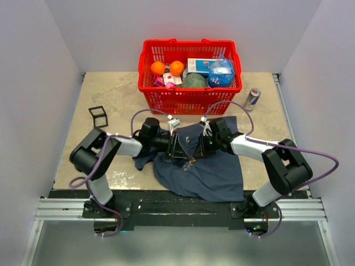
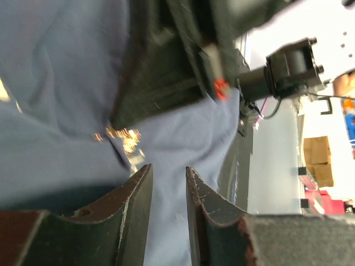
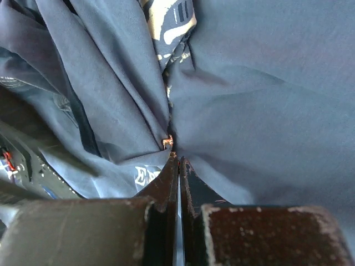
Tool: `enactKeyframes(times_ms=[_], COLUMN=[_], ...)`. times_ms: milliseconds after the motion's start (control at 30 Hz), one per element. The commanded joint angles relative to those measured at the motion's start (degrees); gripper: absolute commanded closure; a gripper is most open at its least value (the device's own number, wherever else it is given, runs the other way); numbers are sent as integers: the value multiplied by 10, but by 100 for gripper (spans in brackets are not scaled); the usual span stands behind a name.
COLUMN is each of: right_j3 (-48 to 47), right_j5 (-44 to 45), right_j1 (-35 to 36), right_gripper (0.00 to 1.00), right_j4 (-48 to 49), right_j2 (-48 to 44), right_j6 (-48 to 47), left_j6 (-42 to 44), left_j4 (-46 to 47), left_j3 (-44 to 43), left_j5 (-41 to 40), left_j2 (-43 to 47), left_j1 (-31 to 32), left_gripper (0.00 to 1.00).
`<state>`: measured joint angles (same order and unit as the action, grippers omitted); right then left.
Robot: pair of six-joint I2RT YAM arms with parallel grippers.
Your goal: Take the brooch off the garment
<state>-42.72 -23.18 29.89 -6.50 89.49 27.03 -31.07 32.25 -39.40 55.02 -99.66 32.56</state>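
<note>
The navy garment [image 1: 213,169] lies crumpled on the table's near middle. The small gold brooch [image 1: 191,163] is pinned to it between the two grippers. In the left wrist view the brooch [image 2: 124,138] glitters just under the right gripper's black tip. In the right wrist view a small metal bit of the brooch [image 3: 168,142] sits where the folds of cloth [image 3: 260,111] converge. My right gripper [image 3: 178,158] is shut there, tips at the brooch. My left gripper [image 2: 168,169] is narrowly open over the cloth, just beside the brooch; it also shows in the top view [image 1: 180,149].
A red basket [image 1: 189,101] with oranges, a box and a bag stands behind the garment. A drink can [image 1: 252,98] stands at its right. A small black wire frame [image 1: 98,116] sits at the left. Both arms meet over the garment's middle.
</note>
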Motion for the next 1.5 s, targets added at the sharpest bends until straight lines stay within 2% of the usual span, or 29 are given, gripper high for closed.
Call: enactKeyframes(times_ms=[0,233,333,467,667,800,900,1000,1167,1267,1400,1467], right_j3=[18,37,35,29,21,23,24,27,49,60,72,78], right_j5=[-8,-13,-13,-3,10,12,2,40,57,69,81,86], right_j1=[-7,-19,-26,-28,-31,-52,-61,-61,-57,-55,-52,-51], right_gripper=[100,100,100,100,100,100,100,100,100,100,100,100], right_j4=[25,41,43,33,13,11,56,105,186,231,273,286], right_j2=[-19,6,22,34,38,32,10,-20,-21,-1,2,5], right_j6=[11,11,7,-12,-33,15,60,101,156,174,174,181], left_j6=[-45,-98,-89,-58,-7,-28,-57,-96,-195,-246,-246,-212], left_j4=[121,158,129,45,0,51,74,140,261,296,268,200], left_j3=[-51,-64,-67,-82,-103,-96,-89,-62,-48,-57,-80,-96], left_j5=[23,6,-18,-72,-102,-60,-43,-21,16,-3,-40,-65], left_j2=[-70,-136,-147,-165,-180,-179,-174,-157,-136,-126,-114,-113], left_j1=[4,11,11,12,8,11,13,12,1,-18,-36,-39], left_gripper=[66,68,69,68,67,66,67,67,65,65,64,64])
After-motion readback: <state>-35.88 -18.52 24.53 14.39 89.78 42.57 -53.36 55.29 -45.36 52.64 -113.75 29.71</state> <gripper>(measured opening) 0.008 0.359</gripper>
